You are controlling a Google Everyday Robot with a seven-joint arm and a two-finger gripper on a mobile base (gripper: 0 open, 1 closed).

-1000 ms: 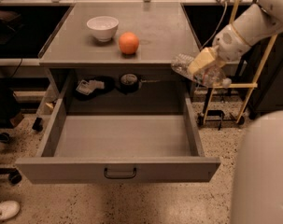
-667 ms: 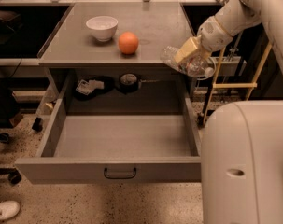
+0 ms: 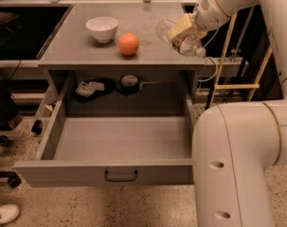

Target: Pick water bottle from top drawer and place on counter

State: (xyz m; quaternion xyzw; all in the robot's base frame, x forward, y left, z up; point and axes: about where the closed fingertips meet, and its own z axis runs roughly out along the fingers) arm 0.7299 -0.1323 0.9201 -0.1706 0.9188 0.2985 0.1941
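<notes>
The water bottle (image 3: 178,36), clear crinkled plastic, lies sideways in my gripper (image 3: 182,30), whose yellowish fingers (image 3: 180,26) are shut on it. It hangs just above the right edge of the grey counter (image 3: 86,51), right of the orange. The top drawer (image 3: 119,143) is pulled wide open below; its inside shows dark items at the back. Its dark pull handle (image 3: 121,176) sits at the middle of the front panel.
A white bowl (image 3: 102,29) and an orange (image 3: 129,44) stand on the counter's left and middle. Dark items (image 3: 129,83) lie in the back of the drawer. My white arm body (image 3: 237,164) fills the lower right. A yellow frame (image 3: 228,70) stands right of the cabinet.
My gripper has carried the bottle up and leftward from beside the drawer's right side to just over the counter's right edge. The arm body has swung into the lower right.
</notes>
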